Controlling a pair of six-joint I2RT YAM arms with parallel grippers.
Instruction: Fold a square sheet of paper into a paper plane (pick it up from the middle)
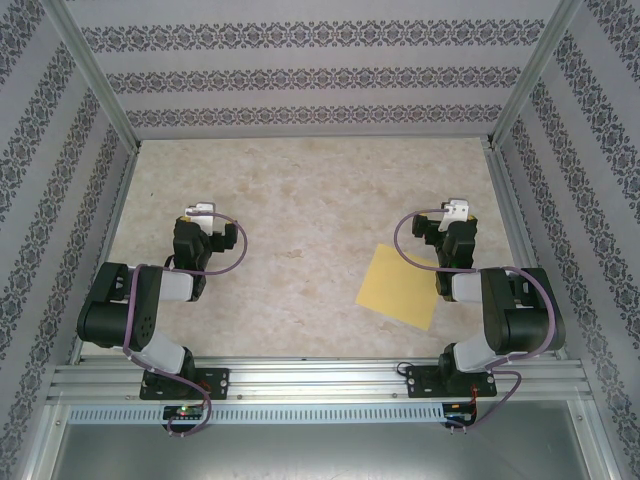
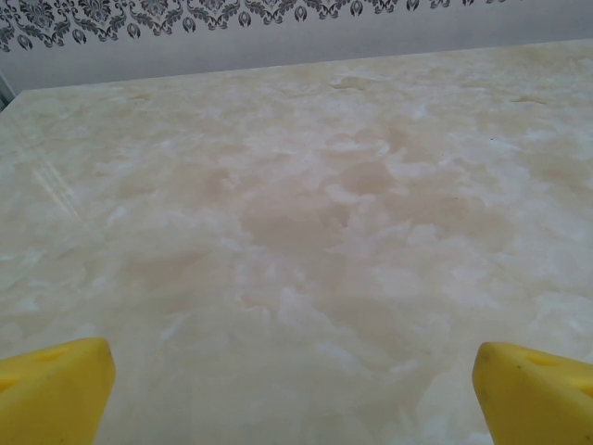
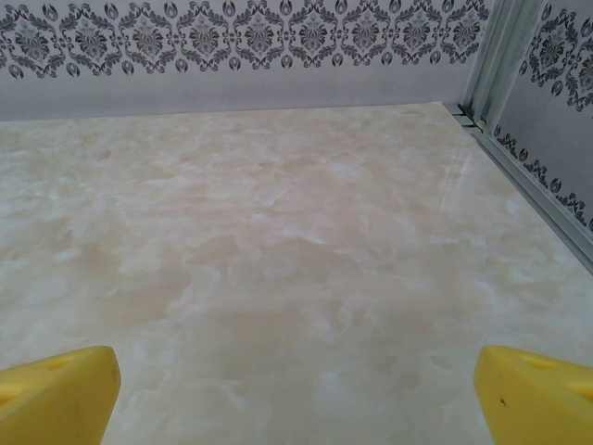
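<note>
Left claw (image 1: 200, 216) stands released, its two yellow fingertips (image 2: 51, 394) set far apart at the bottom corners of its wrist view, with bare marbled counter (image 2: 306, 213) showing between them. Right claw (image 1: 458, 216) is the same: jaws spread wide, yellow fingertips (image 3: 537, 394) at either bottom corner, gripping nothing. Pale counter stretches ahead of it to the patterned wall (image 3: 250, 37), with a metal post (image 3: 491, 56) off to its right.

From above, both claws sit low over the counter and point away from the arm bases, toward the far wall. They are well apart from each other, one toward each side of the counter.

The sheet (image 1: 400, 287) lies flat on the counter, unfolded, a yellow square turned a little askew. It is behind the right claw and to that claw's left, nearer the arm bases than the fingertips are. Its right corner reaches the right arm's forearm (image 1: 470, 288) as seen from overhead; whether the arm touches it or merely hangs above it I cannot tell. From the left claw the sheet is well off to the right and slightly back. Neither claw touches it.

A purple cable (image 1: 238, 245) loops beside the left claw, and another curls by the right claw's left side.
</note>
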